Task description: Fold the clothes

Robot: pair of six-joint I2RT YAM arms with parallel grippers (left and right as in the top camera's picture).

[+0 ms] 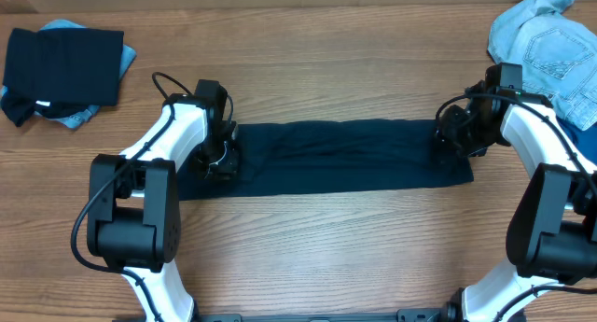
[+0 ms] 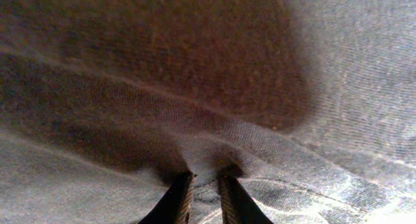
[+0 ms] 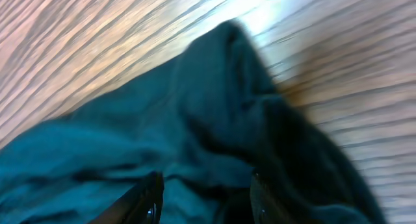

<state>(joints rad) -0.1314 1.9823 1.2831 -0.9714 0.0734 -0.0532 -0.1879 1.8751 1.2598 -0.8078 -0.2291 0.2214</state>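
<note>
The clothes here are chiefly a dark navy shirt [image 1: 345,159], lying as a long flat band across the middle of the table. My left gripper [image 1: 219,163] is down on its left end. In the left wrist view that gripper [image 2: 205,178] is shut on a small ridge of the shirt's fabric [image 2: 292,68], pinched between the fingertips. My right gripper [image 1: 455,135] hovers at the shirt's right end. Seen from the right wrist, it [image 3: 207,182] stands open over a bunched corner of the shirt [image 3: 214,100], holding nothing.
A folded black garment [image 1: 65,65] lies on a mid-blue piece [image 1: 75,119] at the back left. A pale denim piece [image 1: 550,42] is heaped at the back right, close to the right arm. Bare wooden table [image 1: 326,257] shows in front of the shirt.
</note>
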